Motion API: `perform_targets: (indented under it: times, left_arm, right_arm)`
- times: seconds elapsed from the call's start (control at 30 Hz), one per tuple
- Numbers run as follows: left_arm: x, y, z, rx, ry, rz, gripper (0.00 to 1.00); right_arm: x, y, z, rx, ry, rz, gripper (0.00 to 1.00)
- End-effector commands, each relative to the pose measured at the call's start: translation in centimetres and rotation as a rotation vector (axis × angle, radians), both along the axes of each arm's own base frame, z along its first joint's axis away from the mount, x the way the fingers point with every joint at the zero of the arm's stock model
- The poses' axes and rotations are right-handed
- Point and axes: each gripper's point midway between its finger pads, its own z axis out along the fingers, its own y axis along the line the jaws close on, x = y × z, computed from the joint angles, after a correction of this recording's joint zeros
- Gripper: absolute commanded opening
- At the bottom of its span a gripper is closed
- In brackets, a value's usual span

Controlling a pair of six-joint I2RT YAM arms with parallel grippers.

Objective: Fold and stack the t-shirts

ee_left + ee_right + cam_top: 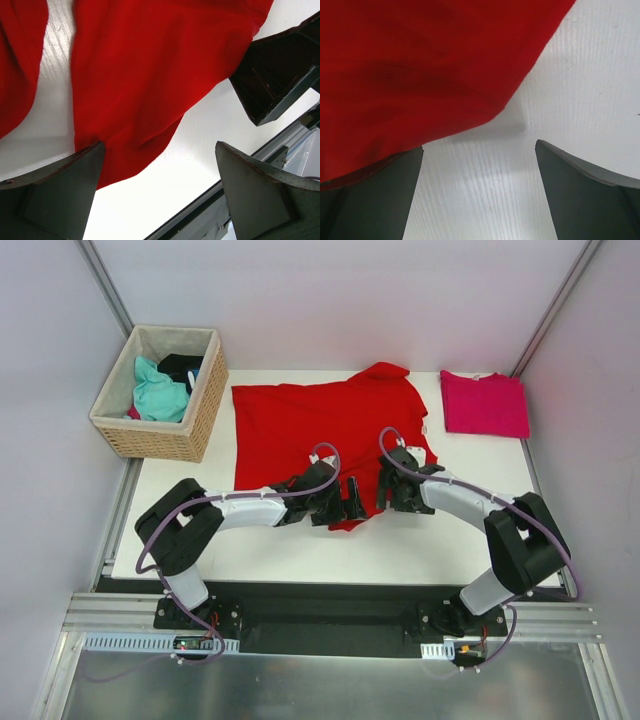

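A: Where are the shirts?
B: The red t-shirt (300, 425) is spread flat across the middle of the tabletop (300, 550), collar toward the right and a sleeve toward the near edge. The pink t-shirt (484, 403) lies folded at the far right corner, apart from the red one.
A: Grippers?
B: My left gripper (352, 500) is released, jaws wide, nothing in them, at that near sleeve. My right gripper (388, 490) is just beside it, also wide and holding nothing, with red cloth lapping one finger.
A: Anything else?
B: A basket (205, 405) sits at the far left corner, with teal and dark cloth inside.
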Motion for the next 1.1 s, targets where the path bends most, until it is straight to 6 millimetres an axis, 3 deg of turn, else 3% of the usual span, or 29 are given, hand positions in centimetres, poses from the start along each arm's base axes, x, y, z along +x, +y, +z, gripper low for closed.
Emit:
perform_targets:
  times: [0.0, 0.37, 0.6, 0.87, 1.07]
  left_arm:
    - [1.0, 0.2, 2.1, -0.040, -0.053, 0.030, 0.92]
    - [0.9, 0.5, 1.5, -0.037, -0.040, 0.026, 0.92]
    - [0.8, 0.1, 1.6, -0.053, -0.035, 0.010, 0.92]
    - [0.6, 0.2, 1.7, -0.061, -0.034, 0.013, 0.92]
    - [0.6, 0.7, 2.0, -0.060, -0.047, 0.021, 0.92]
  right_arm:
    - [1.6, 1.4, 0.7, 0.040, -0.021, 0.000, 1.00]
    - [2.0, 3.1, 0.3, 0.085, 0.007, 0.015, 0.99]
    - [2.7, 3.6, 1.3, 0.097, -0.014, 0.019, 1.00]
    - [4.1, 6.6, 2.5, 0.140, -0.013, 0.066, 0.99]
    - [3.0, 7.9, 0.9, 0.131, 0.032, 0.089, 1.00]
